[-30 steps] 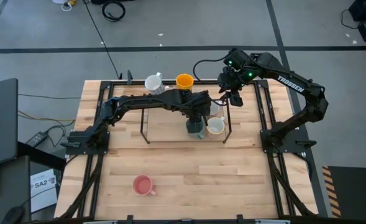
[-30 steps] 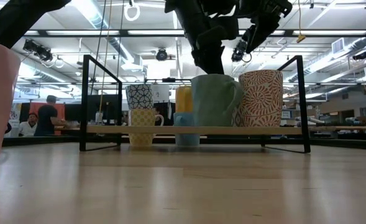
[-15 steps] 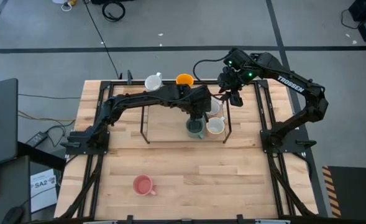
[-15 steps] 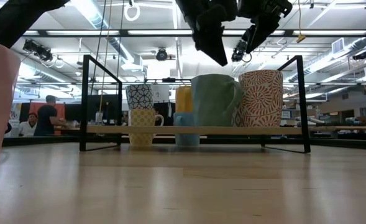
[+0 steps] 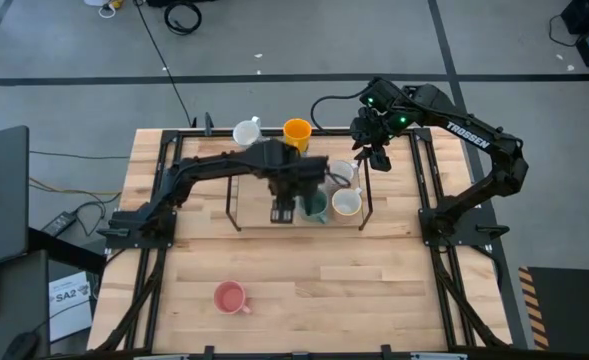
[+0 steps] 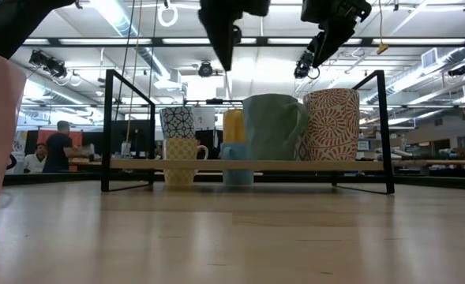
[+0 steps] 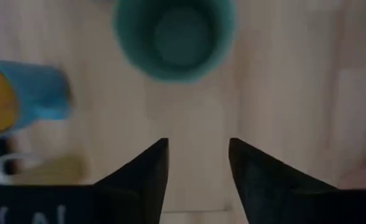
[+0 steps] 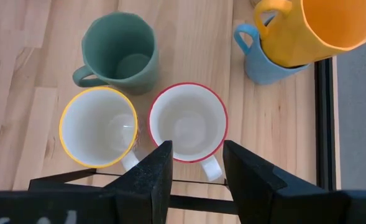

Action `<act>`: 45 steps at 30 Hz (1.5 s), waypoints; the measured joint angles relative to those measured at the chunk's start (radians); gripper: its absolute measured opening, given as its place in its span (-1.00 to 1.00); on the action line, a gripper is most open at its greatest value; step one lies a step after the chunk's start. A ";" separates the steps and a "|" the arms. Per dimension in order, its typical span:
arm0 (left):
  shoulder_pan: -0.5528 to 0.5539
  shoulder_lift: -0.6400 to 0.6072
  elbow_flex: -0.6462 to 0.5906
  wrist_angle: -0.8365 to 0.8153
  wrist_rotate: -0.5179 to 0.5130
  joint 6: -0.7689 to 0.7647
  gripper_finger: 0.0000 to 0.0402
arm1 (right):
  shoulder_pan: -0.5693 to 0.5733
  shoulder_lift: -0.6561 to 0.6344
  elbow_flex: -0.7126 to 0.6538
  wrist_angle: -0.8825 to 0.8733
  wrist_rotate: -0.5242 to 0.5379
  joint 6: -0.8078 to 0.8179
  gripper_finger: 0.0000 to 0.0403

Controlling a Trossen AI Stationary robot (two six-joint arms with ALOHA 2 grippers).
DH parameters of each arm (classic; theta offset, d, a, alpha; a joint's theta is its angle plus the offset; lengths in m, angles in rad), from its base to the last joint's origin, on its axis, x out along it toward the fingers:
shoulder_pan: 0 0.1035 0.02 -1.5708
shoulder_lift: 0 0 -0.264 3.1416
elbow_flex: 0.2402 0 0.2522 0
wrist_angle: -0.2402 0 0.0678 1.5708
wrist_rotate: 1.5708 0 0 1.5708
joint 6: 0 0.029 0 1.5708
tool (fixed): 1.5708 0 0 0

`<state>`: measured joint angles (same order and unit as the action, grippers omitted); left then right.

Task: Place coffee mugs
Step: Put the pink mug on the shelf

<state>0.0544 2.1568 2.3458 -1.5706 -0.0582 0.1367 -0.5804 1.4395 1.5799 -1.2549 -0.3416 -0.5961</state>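
Since a moment ago, when it was closed on the green mug, the left hand [image 5: 283,212] has spread its fingers, lifted clear and slid toward the left, and it now hangs empty above the rack's wooden shelf [image 5: 254,205], just beside the mug it let go. On the near left of the surface [image 5: 374,290] the pink mug [image 5: 231,296] stands alone, well apart from the rack and not yet placed. At the rack's back a white mug [image 5: 246,133] and the orange mug [image 5: 297,130] stand, the orange one stacked on a blue mug [image 8: 260,56]. The green mug [image 5: 317,207] now rests upright on the shelf, touched by nothing, with a yellow-rimmed mug [image 5: 347,203] just beside it and a red-rimmed mug [image 8: 187,122] next to that. I judge this placement finished, with the pink mug the likely next pick. Farther right, the right hand [image 5: 373,155] waits above the rack's right end, fingers part-way apart and holding nothing.
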 joint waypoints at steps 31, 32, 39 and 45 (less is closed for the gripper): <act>-0.509 -0.235 -0.420 0.000 0.125 -0.738 -0.17 | 0.000 0.000 0.000 -0.037 0.000 0.002 -0.26; -0.519 -0.270 -0.468 -0.001 0.122 -0.777 -0.17 | 0.000 0.000 0.000 -0.037 0.000 0.002 -0.26; -0.585 -0.477 -0.835 0.083 0.126 -1.047 -0.17 | 0.000 0.000 0.000 -0.037 0.000 0.002 -0.26; -0.609 -0.571 -1.024 0.330 0.164 -1.193 -0.17 | 0.000 0.000 0.000 -0.035 0.000 0.002 -0.26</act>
<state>-0.5549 1.5863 1.3220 -1.2405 0.1061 -1.0560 -0.5800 1.4395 1.5799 -1.2900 -0.3420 -0.5938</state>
